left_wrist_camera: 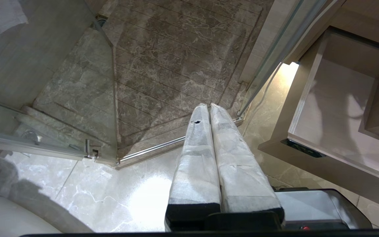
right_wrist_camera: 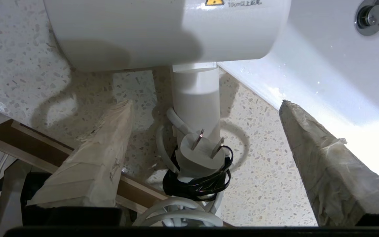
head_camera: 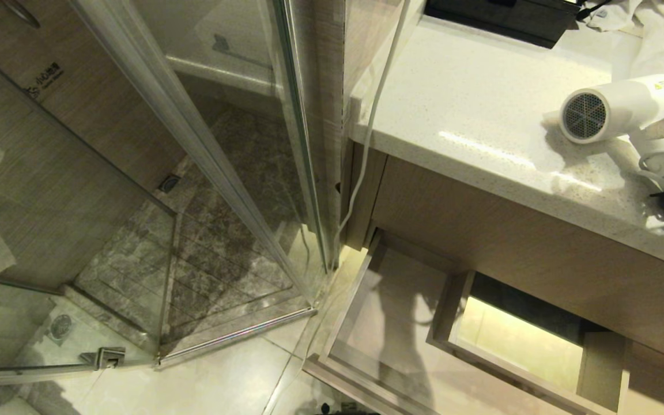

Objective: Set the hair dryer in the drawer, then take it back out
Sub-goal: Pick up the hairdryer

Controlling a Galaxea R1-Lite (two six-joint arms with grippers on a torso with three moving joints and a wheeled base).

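Plainly, the head view shows the hair dryer (head_camera: 620, 106) lying on the surface (head_camera: 482, 109) above the open drawer (head_camera: 401, 323), its cord hanging over the surface edge; a snag there could drag it off. The left tool (left_wrist_camera: 209, 108) hangs closed beside the drawer. The right tool (right_wrist_camera: 206, 105) gapes wide around the dryer's handle, gripping nothing; closing on the plug could slip.
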